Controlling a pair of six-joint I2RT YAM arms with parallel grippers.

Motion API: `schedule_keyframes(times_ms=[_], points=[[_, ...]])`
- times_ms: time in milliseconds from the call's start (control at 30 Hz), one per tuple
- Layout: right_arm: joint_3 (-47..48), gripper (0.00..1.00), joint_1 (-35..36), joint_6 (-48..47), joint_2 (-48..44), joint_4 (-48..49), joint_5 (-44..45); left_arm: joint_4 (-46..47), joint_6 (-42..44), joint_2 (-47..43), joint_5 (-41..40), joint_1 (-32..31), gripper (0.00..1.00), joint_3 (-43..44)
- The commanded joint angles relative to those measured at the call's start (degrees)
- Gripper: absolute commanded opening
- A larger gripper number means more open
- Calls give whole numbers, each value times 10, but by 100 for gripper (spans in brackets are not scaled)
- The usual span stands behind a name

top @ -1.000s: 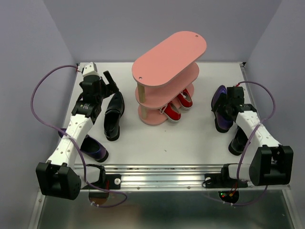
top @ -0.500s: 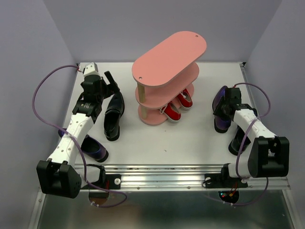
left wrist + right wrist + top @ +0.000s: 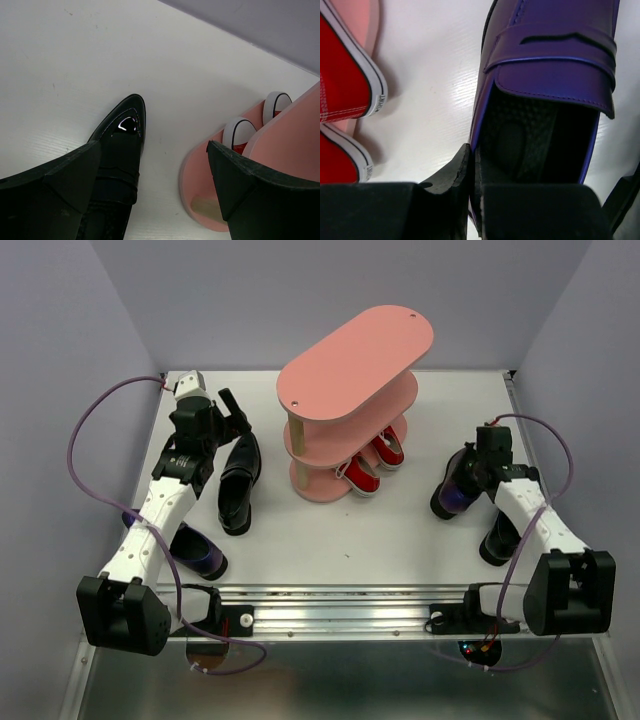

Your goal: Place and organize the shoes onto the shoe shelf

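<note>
Two red sneakers [image 3: 368, 465] sit on the bottom tier of the shoe shelf [image 3: 355, 350]; four shoes are not yet shelved. My right gripper [image 3: 472, 476] is clamped on the rim of a purple loafer [image 3: 450, 498] at the shelf's 4 o'clock. My left gripper [image 3: 233, 418] gapes above a black loafer [image 3: 238, 485] at 9 o'clock. Top tier is bare; side walls [image 3: 60, 390] crowd both arms.

The left pincer [image 3: 236, 412] is held wide open, its arm stretched forward. The right pincer [image 3: 473, 165] is clamped shut, tilted downward.
</note>
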Motion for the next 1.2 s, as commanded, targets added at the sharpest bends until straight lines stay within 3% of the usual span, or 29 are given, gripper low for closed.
schedule_keyframes(times_ms=[0, 433, 633, 867, 1033, 1167], points=[[45, 1, 4, -8, -49, 10, -1, 23, -2, -7, 1, 1, 99, 3], [166, 1, 4, -38, -102, -38, -89, 26, -1, -13, 0, 2, 99, -5], [237, 1, 4, -87, -92, -63, -178, 30, -4, -11, 5, 2, 99, -7], [307, 1, 15, -127, -72, -97, -216, 30, -4, -17, 5, 2, 99, -10], [351, 1, 71, -149, -48, -113, -237, 30, -4, -17, 8, 2, 99, -10], [380, 1, 138, -178, -31, -134, -187, 31, -5, -18, 10, 1, 99, -9]])
